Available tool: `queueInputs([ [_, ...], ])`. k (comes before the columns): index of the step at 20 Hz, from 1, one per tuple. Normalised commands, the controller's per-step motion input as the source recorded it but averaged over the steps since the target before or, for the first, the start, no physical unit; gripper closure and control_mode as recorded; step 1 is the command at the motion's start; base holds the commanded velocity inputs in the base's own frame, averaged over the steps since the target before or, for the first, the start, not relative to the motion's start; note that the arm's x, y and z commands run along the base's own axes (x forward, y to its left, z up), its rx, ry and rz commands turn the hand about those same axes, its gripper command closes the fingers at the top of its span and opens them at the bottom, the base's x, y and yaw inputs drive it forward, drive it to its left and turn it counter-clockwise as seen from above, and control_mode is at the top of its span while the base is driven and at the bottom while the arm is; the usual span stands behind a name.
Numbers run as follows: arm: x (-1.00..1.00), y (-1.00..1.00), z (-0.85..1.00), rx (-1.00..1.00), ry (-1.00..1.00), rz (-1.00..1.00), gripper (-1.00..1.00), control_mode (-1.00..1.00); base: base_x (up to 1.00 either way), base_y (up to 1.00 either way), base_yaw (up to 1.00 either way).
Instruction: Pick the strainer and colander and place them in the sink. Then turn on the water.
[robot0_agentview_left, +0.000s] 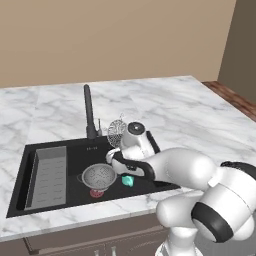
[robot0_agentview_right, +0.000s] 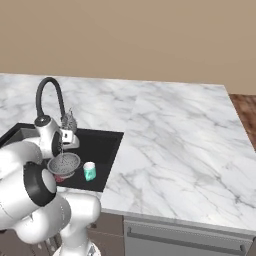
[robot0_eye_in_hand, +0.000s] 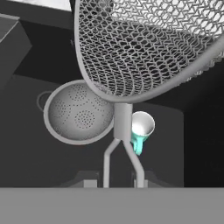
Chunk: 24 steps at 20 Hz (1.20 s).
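1. We held the strainer (robot0_eye_in_hand: 144, 48) by its thin wire handle; it hung in the air above the sink (robot0_agentview_left: 75, 150), just in front of the faucet (robot0_agentview_left: 89, 112) and not yet touching the basin floor
2. Our gripper (robot0_eye_in_hand: 116, 181) had its fingers drawn nearly together, pinching the two wires of that handle near its end
3. In the hand view the strainer's long axis ran straight away from our fingers, the handle nearest us and the mesh basket at the far end; in the left base view the basket (robot0_agentview_left: 116, 130) stood on edge beside the faucet, its round face turned toward the camera
4. The colander (robot0_agentview_left: 99, 176) already sat upright in the sink, mouth up, toward the front of the basin and below the faucet
5. A red thing (robot0_agentview_left: 96, 193) peeked out from under the colander, and a small teal cup (robot0_agentview_left: 128, 180) lay just beside it, also in the sink
6. We judged the task about half done: colander placed, strainer still to be lowered and released in the sink
7. We saw no stream at the faucet, so the water was still to be turned on
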Motion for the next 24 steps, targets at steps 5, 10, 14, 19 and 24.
queueInputs([
  [5, 0.0, 0.29, -0.21, 0.0, 0.0, 0.06, 1.0, -1.0, 0.0, 0.0, 0.0],
  [10, 0.0, 0.22, -0.17, 0.0, 0.02, 0.07, 1.0, -1.0, 0.0, 0.0, 0.0],
  [14, 0.02, 0.17, -0.15, 0.0, 0.0, 0.05, 1.0, -1.0, 0.0, 0.0, 0.0],
  [19, 0.0, 0.01, -0.11, 0.0, 0.01, 0.03, 1.0, -1.0, 0.0, 0.0, 0.0],
  [24, 0.0, 0.0, -0.17, 0.0, 0.01, 0.0, 1.0, -1.0, 0.0, 0.0, 0.0],
])
